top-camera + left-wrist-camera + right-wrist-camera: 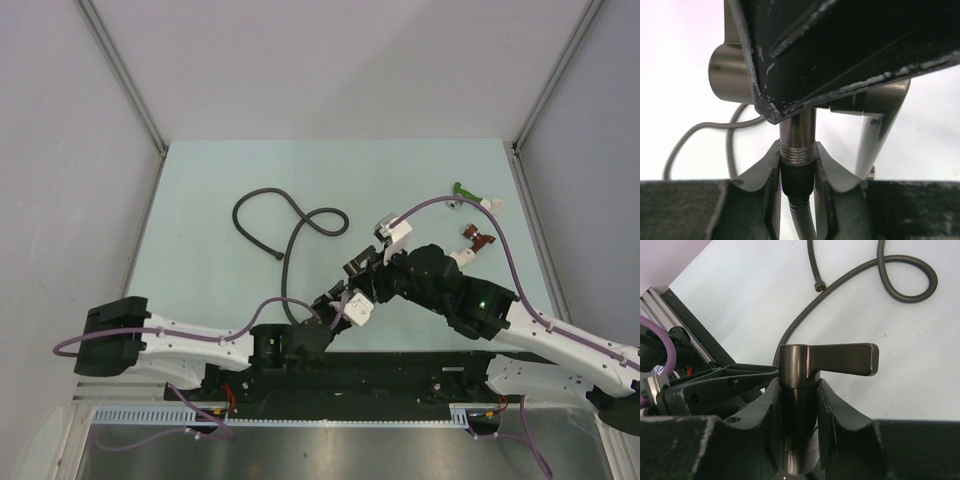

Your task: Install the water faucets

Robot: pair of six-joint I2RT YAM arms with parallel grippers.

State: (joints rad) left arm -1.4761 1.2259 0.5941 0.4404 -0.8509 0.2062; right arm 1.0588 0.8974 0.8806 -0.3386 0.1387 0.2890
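While my right hand (798,405) clamps the smooth, dark brushed-metal cylinder of the faucet (840,359), its flat arm jutting sideways, my left hand (797,167) pinches the ribbed grey hose (802,217) by its threaded collar, directly beneath the faucet; the pale surface (740,300) lies below.

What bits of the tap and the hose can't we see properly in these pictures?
- Top view: the faucet is mostly hidden under the right gripper and left gripper.
- Left wrist view: the right gripper's dark body covers the faucet's top.
- Right wrist view: the faucet's bottom end sits hidden between the fingers, so its join with the hose is unseen.
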